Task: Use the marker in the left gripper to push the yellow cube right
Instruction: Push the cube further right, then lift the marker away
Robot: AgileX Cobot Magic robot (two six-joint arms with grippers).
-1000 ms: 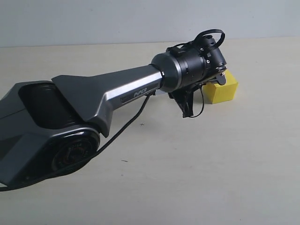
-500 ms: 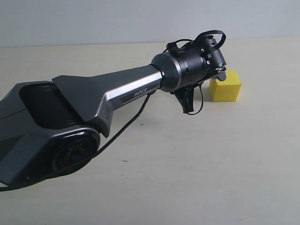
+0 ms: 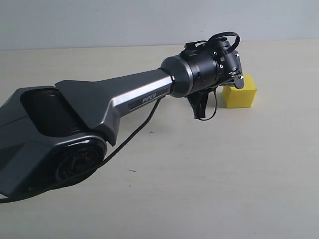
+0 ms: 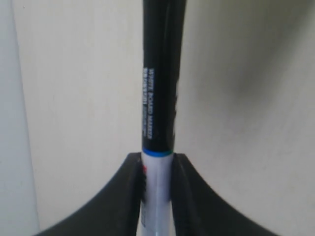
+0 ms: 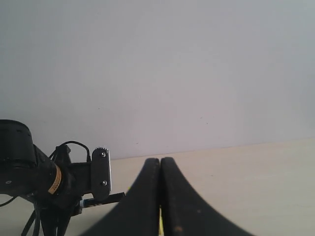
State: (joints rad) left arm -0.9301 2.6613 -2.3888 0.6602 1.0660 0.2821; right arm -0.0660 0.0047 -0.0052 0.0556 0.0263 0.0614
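Gripping the marker [image 4: 158, 98] by its white barrel, the left gripper [image 4: 157, 164] was pinched snug around it, black end sticking out, presumably as the pushing end. The yellow cube [image 3: 240, 93] sat on the table [image 3: 199, 189] just right of the gripper. Marker's tip was cut off, and the gripper's own bulk hid any contact with the cube.

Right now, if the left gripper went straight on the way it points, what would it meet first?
Probably the beige tabletop: the left gripper points down, and its black-and-white marker leads. The yellow cube sits off to one side. Tip clearance is unclear.
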